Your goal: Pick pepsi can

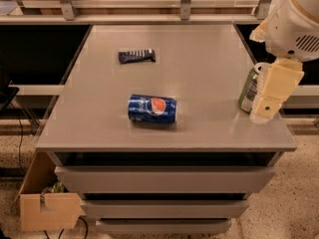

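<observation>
**A:** First entry, the item sought?

**B:** One pepsi can (152, 109), a blue metal drink can with a round red, white and blue logo and white lettering. It lies on its side on the flat grey tabletop (204, 59), toward the near edge and a little left of centre. Nothing touches it.

**A:** The gripper?

**B:** One cream-coloured gripper (266, 103), hanging below a white rounded arm housing (294, 26) at the table's right edge. It is well apart from the pepsi can. Whether it is open or closed, I cannot tell.

**A:** Other stock?

**B:** One upright green can (247, 92) with a silver top, partly hidden behind the gripper. One flat dark blue snack wrapper (136, 56), on the far half of the tabletop, a little left of centre. Grey drawers (164, 179) sit under the top. A brown cardboard box (47, 210) is on the floor, near left.
</observation>
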Robot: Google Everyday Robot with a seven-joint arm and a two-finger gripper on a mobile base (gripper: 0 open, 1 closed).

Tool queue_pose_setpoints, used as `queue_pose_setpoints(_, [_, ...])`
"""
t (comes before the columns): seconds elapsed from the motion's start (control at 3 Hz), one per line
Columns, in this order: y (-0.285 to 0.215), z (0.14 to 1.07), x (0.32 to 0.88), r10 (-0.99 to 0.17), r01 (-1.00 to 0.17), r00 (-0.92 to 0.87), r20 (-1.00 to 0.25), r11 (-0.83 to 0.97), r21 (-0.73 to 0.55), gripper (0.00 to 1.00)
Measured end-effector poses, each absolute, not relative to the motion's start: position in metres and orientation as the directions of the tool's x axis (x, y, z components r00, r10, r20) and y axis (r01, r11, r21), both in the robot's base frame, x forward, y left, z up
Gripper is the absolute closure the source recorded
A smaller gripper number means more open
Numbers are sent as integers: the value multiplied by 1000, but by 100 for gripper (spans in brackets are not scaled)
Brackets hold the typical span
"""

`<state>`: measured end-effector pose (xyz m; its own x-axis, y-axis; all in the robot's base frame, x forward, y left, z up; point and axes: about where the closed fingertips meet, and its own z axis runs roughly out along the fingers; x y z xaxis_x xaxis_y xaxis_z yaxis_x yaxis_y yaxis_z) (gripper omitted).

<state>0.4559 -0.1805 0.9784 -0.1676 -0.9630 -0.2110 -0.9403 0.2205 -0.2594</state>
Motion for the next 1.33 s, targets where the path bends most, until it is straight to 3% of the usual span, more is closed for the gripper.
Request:
queue_pose_setpoints(0.67, [-144,969,475,-974,-955,-112,-198,161,-250,0])
queue_pose_setpoints(1.33, [-68,923,501,-973,-982,-36,-229,76,-170,0])
